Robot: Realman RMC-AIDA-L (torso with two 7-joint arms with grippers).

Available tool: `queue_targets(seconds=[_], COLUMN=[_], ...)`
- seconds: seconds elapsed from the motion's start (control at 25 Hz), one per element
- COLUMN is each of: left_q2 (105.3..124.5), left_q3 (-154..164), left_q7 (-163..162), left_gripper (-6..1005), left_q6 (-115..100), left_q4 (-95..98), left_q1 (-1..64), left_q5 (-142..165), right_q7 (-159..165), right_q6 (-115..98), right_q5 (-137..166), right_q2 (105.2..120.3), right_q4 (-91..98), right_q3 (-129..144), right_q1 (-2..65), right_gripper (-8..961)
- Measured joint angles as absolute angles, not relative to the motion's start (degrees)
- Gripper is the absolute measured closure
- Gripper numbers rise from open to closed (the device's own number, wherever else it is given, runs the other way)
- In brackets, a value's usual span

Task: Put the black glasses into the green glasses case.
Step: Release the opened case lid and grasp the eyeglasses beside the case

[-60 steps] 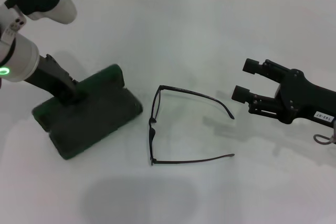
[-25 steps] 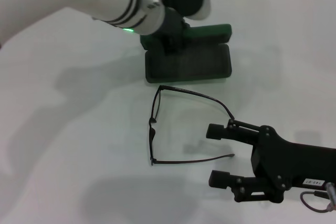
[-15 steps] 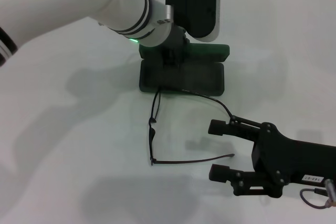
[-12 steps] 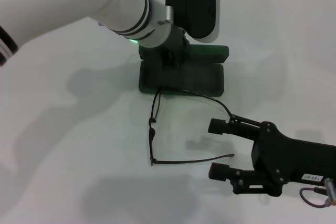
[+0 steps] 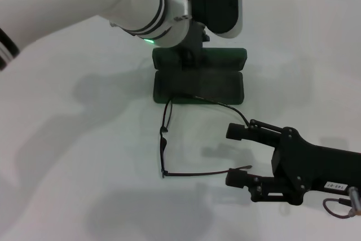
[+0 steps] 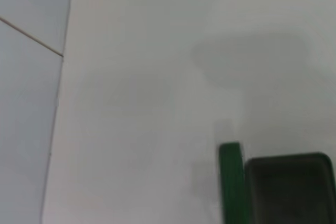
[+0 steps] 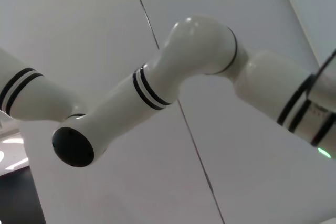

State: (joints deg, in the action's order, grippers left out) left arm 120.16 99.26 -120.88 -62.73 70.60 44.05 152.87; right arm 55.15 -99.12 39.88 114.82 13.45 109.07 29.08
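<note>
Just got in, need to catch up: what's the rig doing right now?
The left gripper is at the open green glasses case at the far side of the table, just letting go of it. The black glasses lie unfolded on the table just in front of the case, not yet in it. The right gripper is open, high over the temple tips, with the nearer tip by its lower finger. Nothing is lifted yet.
</note>
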Motion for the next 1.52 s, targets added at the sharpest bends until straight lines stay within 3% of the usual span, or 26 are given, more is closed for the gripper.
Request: queue_targets(seconds=[0.2,0.36,0.56,0.8,1.04,1.2,1.4,1.52], left_q2=[119.99,120.09,120.07,119.89,119.89,119.93,119.95,120.0], left_q3=[98.79,97.33,92.02,87.59,87.14,84.68,78.59,76.04], left_q7=[-122.43,-126.08,-133.32,-138.44,-149.8,-150.75,-142.17,-135.45], left_gripper=[660,554,552,584,625,624,624,625], left_q6=[-64.4,-64.5,-63.15,-64.46,-75.93,-76.62,-72.66,-69.66], left_q4=[75.0,83.54,99.79,106.29,114.7,115.16,111.25,108.26], left_q1=[42.91,38.3,28.72,19.35,15.43,14.31,12.35,10.35], left_q5=[153.25,153.82,143.8,136.77,146.6,145.75,133.68,124.86], right_q7=[56.67,56.85,59.5,61.07,61.18,62.6,72.55,77.07], right_q6=[-97.22,-96.19,-93.35,-92.68,-90.47,-90.22,-89.77,-87.69], right_q5=[40.31,40.82,42.06,42.82,42.82,43.21,55.9,69.75], right_q2=[114.58,112.98,109.56,108.5,106.96,104.6,102.46,102.97], right_q4=[13.45,14.02,14.31,13.97,13.52,14.66,23.74,29.65], right_q3=[109.07,109.13,109.37,109.36,108.49,107.06,106.91,104.07], right_q1=[29.47,30.54,34.76,35.45,33.68,33.74,40.42,46.14], right_gripper=[112,112,112,112,113,115,120,123])
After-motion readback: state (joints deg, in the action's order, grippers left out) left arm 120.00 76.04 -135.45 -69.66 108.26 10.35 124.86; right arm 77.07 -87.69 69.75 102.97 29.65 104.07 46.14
